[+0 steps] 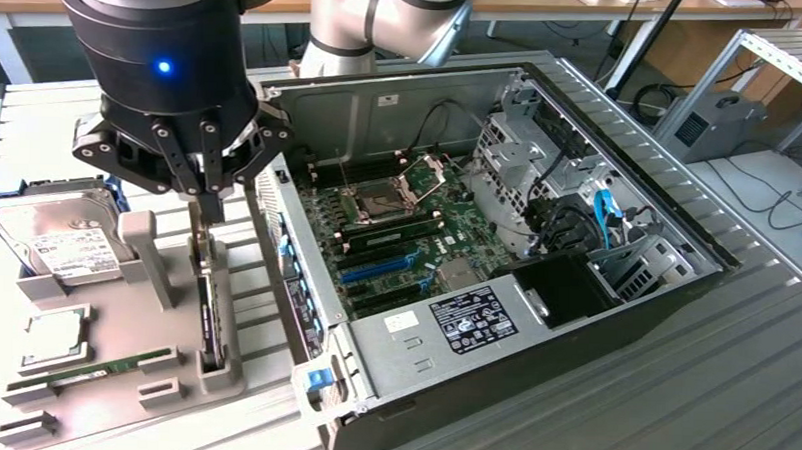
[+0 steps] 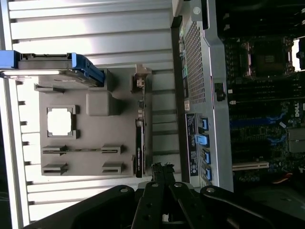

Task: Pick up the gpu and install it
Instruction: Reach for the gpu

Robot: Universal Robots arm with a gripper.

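Note:
The gpu [image 1: 209, 318] stands on edge in a slot of the grey holder [image 1: 147, 251], a thin dark card with its metal end uppermost. My gripper [image 1: 208, 210] hangs just above that upper end, fingers drawn together to a point with nothing between them. In the wrist view the shut gripper [image 2: 159, 168] sits slightly to one side of the gpu [image 2: 139, 148], which shows as a narrow dark strip in the holder [image 2: 95, 138]. The open computer case [image 1: 508, 239] lies at the exterior view's right, its motherboard [image 1: 401, 225] and blue card slots [image 1: 372, 269] exposed.
On the holder also sit a silver hard drive [image 1: 67, 238], a processor chip [image 1: 53, 335] and a green RAM stick [image 1: 103, 367]. The case's perforated rear wall [image 2: 198, 62] stands close beside the holder. Cables and a drive cage [image 1: 588, 222] crowd the case's far side.

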